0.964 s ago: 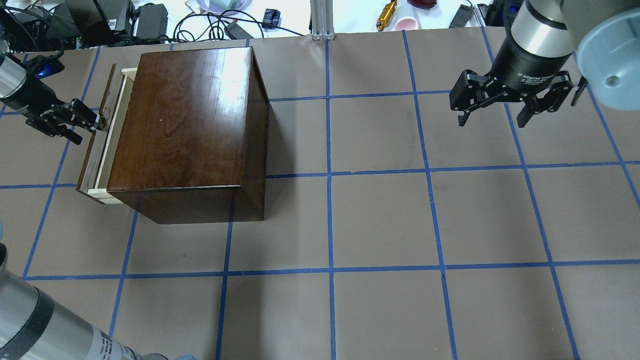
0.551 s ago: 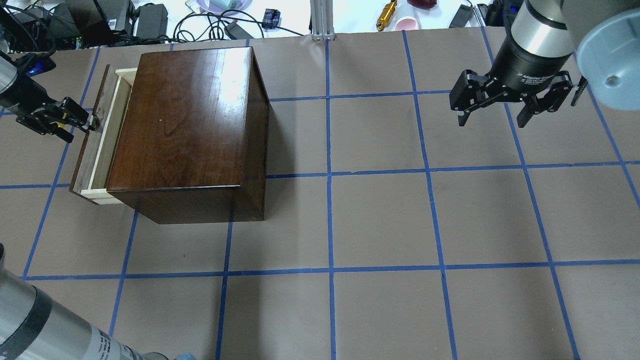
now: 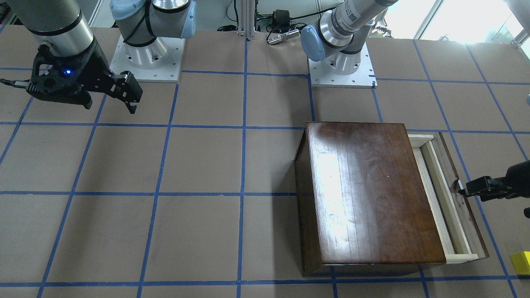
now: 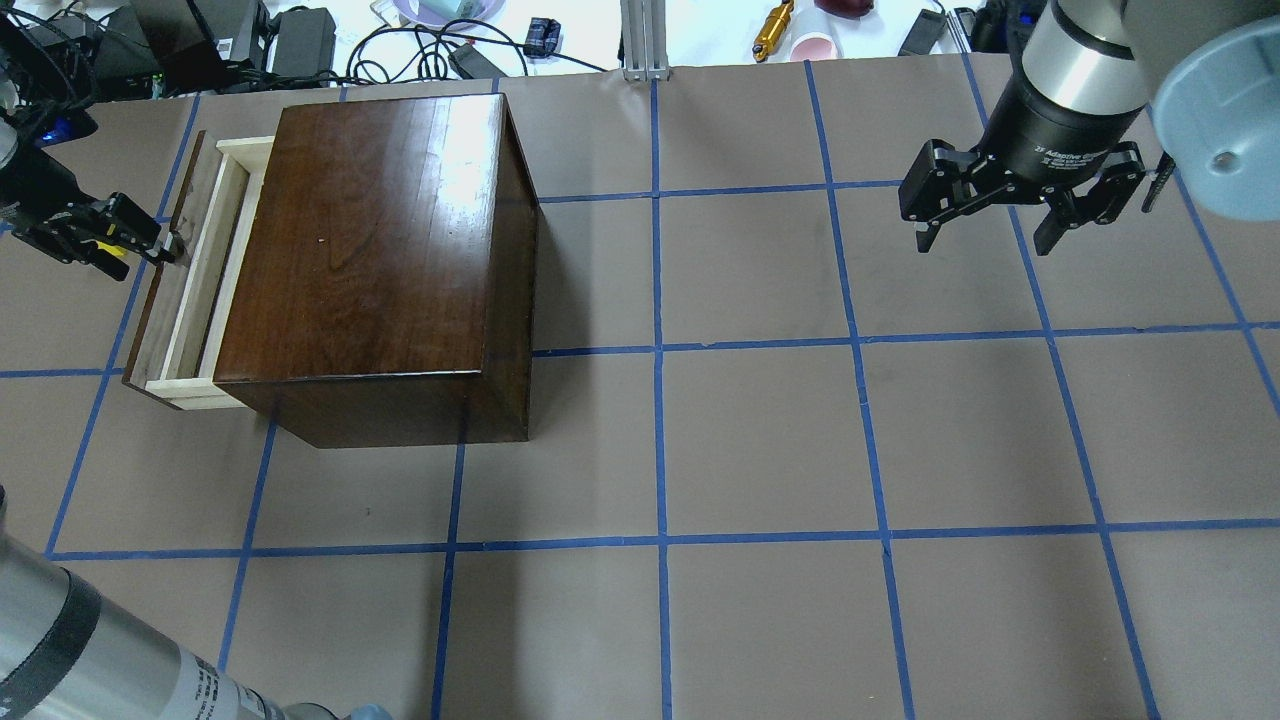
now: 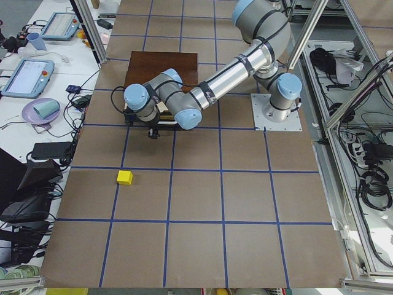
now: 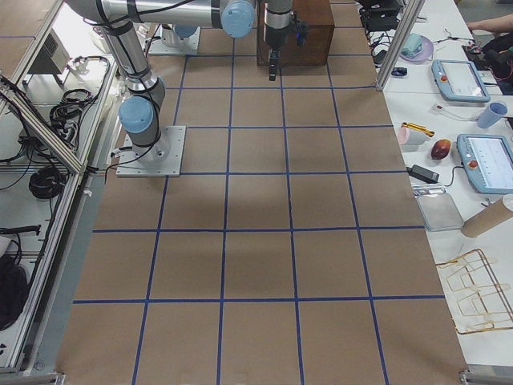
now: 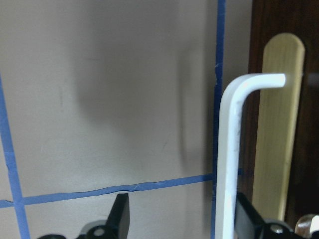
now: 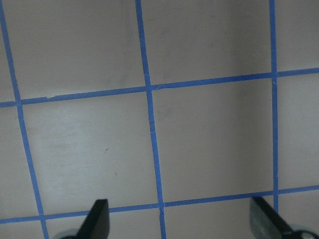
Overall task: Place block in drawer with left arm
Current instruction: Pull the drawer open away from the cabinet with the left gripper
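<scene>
The dark-brown box point(image 4: 380, 260) stands at the table's left, with its drawer point(image 4: 195, 260) drawn partly out, showing the pale tray and dark front panel point(image 3: 459, 165). My left gripper point(image 4: 140, 248) is at the panel's knob point(image 7: 308, 224). In the left wrist view its fingers point(image 7: 119, 214) stand apart over bare table, and the knob, a white hooked rod point(image 7: 227, 149), runs between them beside one finger. The yellow block point(image 3: 522, 263) lies on the table beyond the drawer front and also shows in the exterior left view point(image 5: 124, 177). My right gripper point(image 4: 985, 225) hangs open and empty.
Cables, power bricks and small items point(image 4: 420, 40) lie beyond the table's far edge. Blue tape lines point(image 4: 660, 350) grid the brown table. The arm bases point(image 3: 145, 54) stand at the robot's side.
The drawer has slid further out of the box, toward the overhead view's left, and my left gripper has moved left with it. The right arm has not moved.
</scene>
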